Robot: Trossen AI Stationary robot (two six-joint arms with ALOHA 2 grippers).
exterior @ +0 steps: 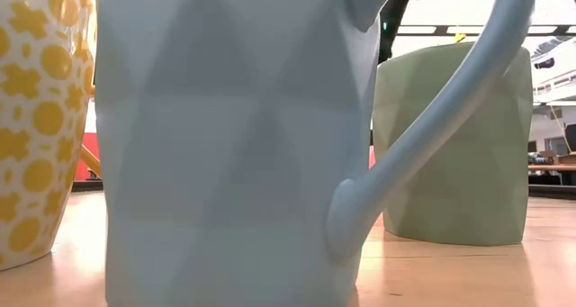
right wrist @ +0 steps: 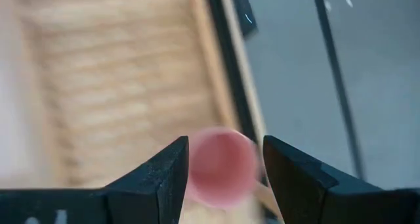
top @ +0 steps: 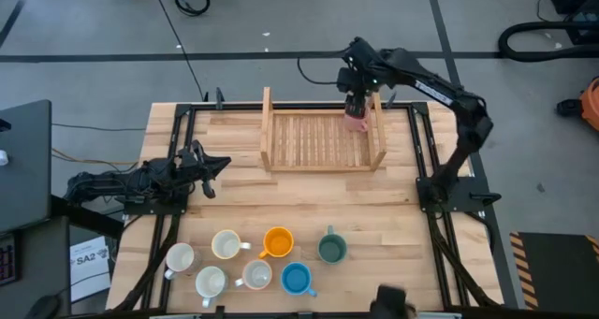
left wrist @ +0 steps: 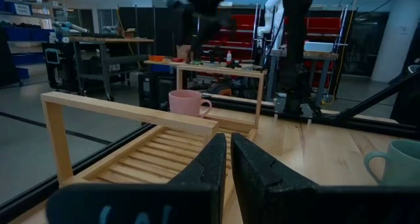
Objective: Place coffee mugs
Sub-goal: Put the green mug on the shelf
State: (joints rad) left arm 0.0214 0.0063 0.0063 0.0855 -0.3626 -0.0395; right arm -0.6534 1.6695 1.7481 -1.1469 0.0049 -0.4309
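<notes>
Directly over pink mug (top: 357, 123), right gripper (top: 357, 104), spread.

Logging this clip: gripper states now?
Left gripper: shut, empty, parked at the table's left.
Right gripper: open above the pink mug in the wooden rack.

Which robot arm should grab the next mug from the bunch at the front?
Probably left. The left gripper rests shut and empty at the table's left, nearer the mugs. The right gripper is open above the pink mug in the wooden rack.
</notes>
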